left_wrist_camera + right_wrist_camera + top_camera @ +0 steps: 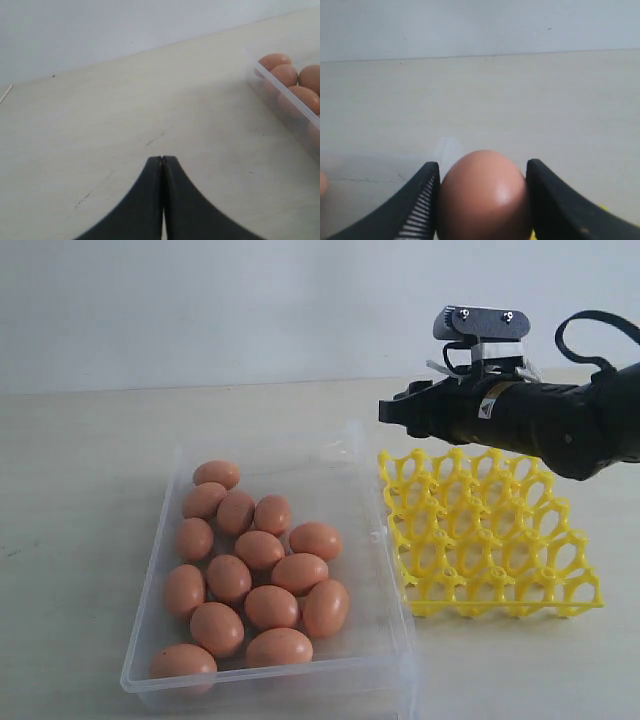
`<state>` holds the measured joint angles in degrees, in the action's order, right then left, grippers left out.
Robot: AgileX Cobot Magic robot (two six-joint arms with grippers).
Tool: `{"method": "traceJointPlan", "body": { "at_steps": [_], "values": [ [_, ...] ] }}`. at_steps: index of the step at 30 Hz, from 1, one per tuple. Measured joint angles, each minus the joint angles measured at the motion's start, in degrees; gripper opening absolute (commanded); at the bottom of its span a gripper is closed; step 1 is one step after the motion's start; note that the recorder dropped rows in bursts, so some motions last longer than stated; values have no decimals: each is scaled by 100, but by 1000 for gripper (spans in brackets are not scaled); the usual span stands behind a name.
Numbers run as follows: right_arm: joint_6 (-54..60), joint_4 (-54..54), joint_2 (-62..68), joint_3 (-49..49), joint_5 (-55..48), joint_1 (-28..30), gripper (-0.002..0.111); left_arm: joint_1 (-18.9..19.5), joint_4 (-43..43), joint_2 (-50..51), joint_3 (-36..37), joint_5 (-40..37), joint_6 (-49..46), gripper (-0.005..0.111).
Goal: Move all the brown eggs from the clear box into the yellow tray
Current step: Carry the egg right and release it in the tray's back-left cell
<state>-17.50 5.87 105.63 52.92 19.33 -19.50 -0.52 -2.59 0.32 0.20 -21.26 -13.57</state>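
Note:
Several brown eggs (260,550) lie loose in the clear box (392,580) on the left. The yellow tray (490,540) stands beside it on the right, and every cup I can see is empty. My right gripper (392,412) hovers above the tray's far left corner. In the right wrist view that gripper (483,166) is shut on one brown egg (482,200), a finger on each side. My left gripper (162,159) is shut with nothing in it, over bare table, with the clear box (280,100) and its eggs (285,75) off to one side. It is outside the exterior view.
A pale wooden table (90,460) carries everything, with a plain white wall behind it. The right arm's black body (560,420) reaches in from the right above the tray's far edge.

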Motion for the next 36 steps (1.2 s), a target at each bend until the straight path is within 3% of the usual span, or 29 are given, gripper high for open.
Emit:
{"method": "traceJointPlan", "body": {
  "at_steps": [5, 20, 24, 28, 30, 33, 36],
  "values": [
    [0, 3, 652, -59, 699, 101, 0, 0, 0, 0, 0, 0, 0, 0],
    [42, 328, 1377, 464, 1008, 112, 1, 0, 0, 0, 0, 0, 0, 0],
    [42, 431, 1433, 494, 971, 112, 23, 0, 0, 0, 0, 0, 0, 0],
    [42, 497, 1441, 494, 928, 114, 59, 0, 0, 0, 0, 0, 0, 0],
    [42, 519, 1441, 500, 830, 114, 70, 0, 0, 0, 0, 0, 0, 0],
    [42, 519, 1441, 500, 626, 114, 72, 0, 0, 0, 0, 0, 0, 0],
    [75, 527, 1358, 500, 129, 114, 63, 0, 0, 0, 0, 0, 0, 0]
  ]
}}
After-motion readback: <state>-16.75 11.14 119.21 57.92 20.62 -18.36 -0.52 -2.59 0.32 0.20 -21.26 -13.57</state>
